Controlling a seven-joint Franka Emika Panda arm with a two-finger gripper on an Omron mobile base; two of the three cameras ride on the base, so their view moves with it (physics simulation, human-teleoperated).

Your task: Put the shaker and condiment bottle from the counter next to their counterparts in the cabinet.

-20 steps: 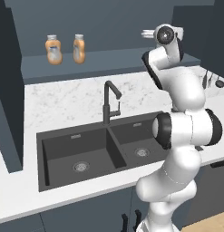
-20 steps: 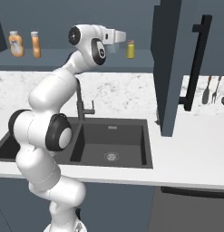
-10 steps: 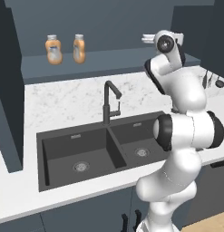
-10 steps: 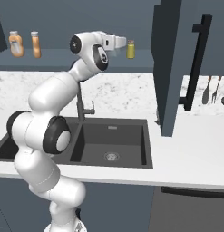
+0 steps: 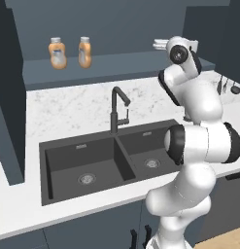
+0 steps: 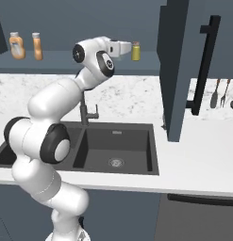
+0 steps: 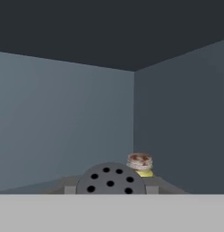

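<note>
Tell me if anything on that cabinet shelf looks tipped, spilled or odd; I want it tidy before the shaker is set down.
Nothing stands out. Two orange bottles stand upright side by side on the shelf, the yellow-green shaker stands upright further along, and the gripper is shut on the shaker beside it. No spill shows.

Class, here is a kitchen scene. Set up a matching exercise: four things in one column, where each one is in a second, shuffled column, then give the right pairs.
Things
1. orange bottles
2. yellow-green shaker
3. shaker with dark holed cap
4. black faucet

Places
A. on the counter, behind the sink
B. gripped in the claw
C. left end of the cabinet shelf
D. right end of that shelf, just ahead of the claw

Pairs: 1-C, 2-D, 3-B, 4-A
</note>
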